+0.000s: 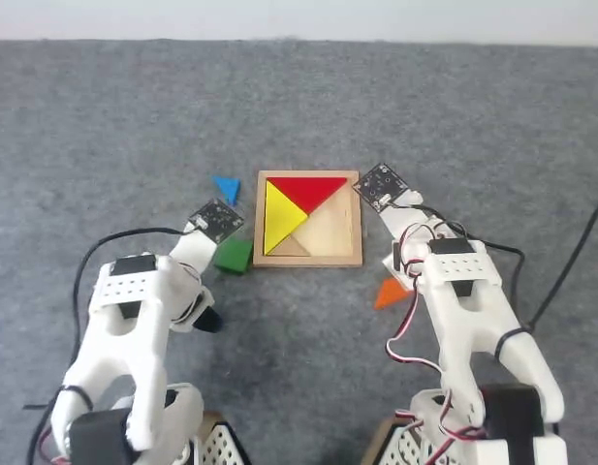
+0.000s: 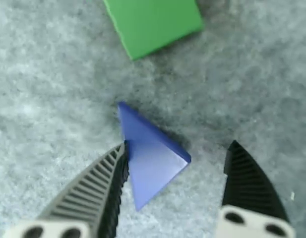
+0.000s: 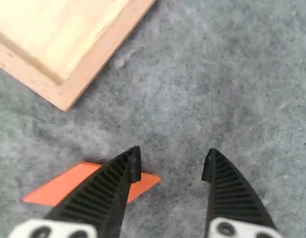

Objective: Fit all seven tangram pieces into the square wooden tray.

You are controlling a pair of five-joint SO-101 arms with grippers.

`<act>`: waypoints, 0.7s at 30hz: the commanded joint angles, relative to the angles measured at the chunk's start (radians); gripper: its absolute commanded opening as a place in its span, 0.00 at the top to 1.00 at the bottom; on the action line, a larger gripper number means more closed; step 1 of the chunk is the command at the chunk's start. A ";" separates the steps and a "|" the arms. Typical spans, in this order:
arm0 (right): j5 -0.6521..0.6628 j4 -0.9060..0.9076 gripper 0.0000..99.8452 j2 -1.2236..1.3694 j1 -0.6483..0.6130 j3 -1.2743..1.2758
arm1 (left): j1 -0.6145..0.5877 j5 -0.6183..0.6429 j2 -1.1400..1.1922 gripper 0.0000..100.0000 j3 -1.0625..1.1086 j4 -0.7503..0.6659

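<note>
A: High view. Tray (image 1: 308, 260) mid-table (image 1: 105, 116). Red triangle, yellow triangle and small tan triangle are seated in it. The rest of its floor looks like bare wood, as far as I can tell. Loose pieces?
B: Green square (image 1: 234, 255) just beside the tray and blue triangle (image 1: 227, 187) near it, both by the left arm (image 1: 143, 300). Orange piece (image 1: 391, 292) by the right arm (image 1: 463, 291).
A: Left wrist view.
B: Left end effector (image 2: 180, 146) wide open, empty. Blue triangle flat on the table between the fingers. One finger (image 2: 113, 168) touches its edge, the other stands apart. Green square lies beyond.
A: Step in hand, I judge: picking up blue. Next calls for closing squarely on it, lifting, then turning it to suit the tray's open part.
B: Right wrist view. Right end effector (image 3: 173, 153) open, empty, above the table near a tray corner. Orange piece partly behind one finger.
A: Writing?
B: None legible on pieces or tray
</note>
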 commanded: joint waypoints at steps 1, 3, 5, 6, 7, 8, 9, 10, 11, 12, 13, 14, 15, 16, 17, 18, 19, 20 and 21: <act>-0.009 -0.010 0.78 -0.005 0.010 -0.003 | 0.005 0.014 -0.032 0.70 -0.007 0.040; -0.009 -0.010 0.78 -0.007 0.010 -0.003 | 0.008 0.017 -0.032 0.70 -0.005 0.080; -0.009 -0.010 0.78 -0.008 0.010 -0.003 | 0.006 0.018 -0.031 0.70 -0.002 0.089; -0.009 -0.010 0.78 -0.008 0.010 -0.003 | 0.006 0.023 -0.031 0.70 -0.002 0.089; -0.009 -0.010 0.78 -0.008 0.010 -0.003 | 0.008 0.038 -0.031 0.70 -0.002 0.086; -0.009 -0.010 0.78 -0.008 0.010 -0.003 | 0.009 0.058 -0.031 0.70 -0.004 0.086; -0.009 -0.010 0.78 -0.008 0.010 -0.003 | 0.011 0.075 -0.026 0.70 -0.007 0.086; -0.009 -0.010 0.78 -0.008 0.010 -0.003 | 0.012 0.084 -0.011 0.70 -0.010 0.086; -0.009 -0.010 0.78 -0.008 0.012 -0.003 | 0.018 0.092 0.012 0.70 -0.022 0.087; -0.009 -0.010 0.78 -0.010 0.012 -0.003 | 0.018 0.101 0.046 0.70 -0.044 0.092; -0.009 -0.010 0.78 -0.010 0.012 -0.003 | 0.018 0.114 0.086 0.70 -0.070 0.097; -0.009 -0.010 0.78 -0.010 0.012 -0.003 | 0.018 0.121 0.133 0.71 -0.105 0.110; -0.009 -0.010 0.78 -0.010 0.012 -0.003 | 0.018 0.126 0.184 0.72 -0.140 0.126; -0.011 -0.010 0.78 -0.010 0.013 -0.003 | 0.018 0.124 0.230 0.73 -0.177 0.137; -0.011 -0.010 0.78 -0.010 0.013 -0.003 | 0.017 0.124 0.270 0.74 -0.209 0.144; -0.011 -0.010 0.78 -0.010 0.015 -0.003 | 0.017 0.123 0.304 0.74 -0.242 0.152; -0.011 -0.010 0.78 -0.010 0.015 -0.003 | 0.015 0.110 0.324 0.74 -0.263 0.163; -0.011 -0.010 0.78 -0.010 0.015 -0.003 | 0.015 0.086 0.330 0.74 -0.275 0.170; -0.011 -0.010 0.78 -0.010 0.015 -0.003 | 0.015 0.064 0.330 0.74 -0.275 0.170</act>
